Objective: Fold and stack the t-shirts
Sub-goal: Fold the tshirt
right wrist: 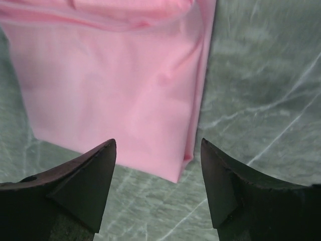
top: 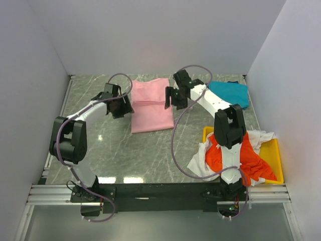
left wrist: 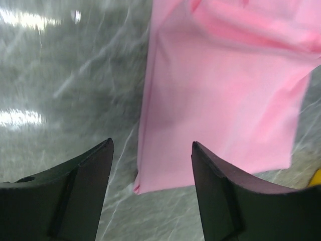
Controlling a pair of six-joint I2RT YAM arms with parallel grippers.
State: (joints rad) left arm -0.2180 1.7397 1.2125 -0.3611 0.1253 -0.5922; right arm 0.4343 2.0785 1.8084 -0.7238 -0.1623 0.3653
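A light pink t-shirt lies partly folded flat on the marble table, at the back middle. My left gripper hovers open at its left edge; the left wrist view shows the shirt's near left corner between the open fingers. My right gripper hovers open at the shirt's right edge; the right wrist view shows its near right corner. A teal-blue t-shirt lies at the back right. An orange-red t-shirt and a white t-shirt are heaped at the front right.
A yellow tray under the heap stands at the front right, the white shirt spilling over its left rim. White walls close in the table on three sides. The arms' bases sit on a black rail at the near edge.
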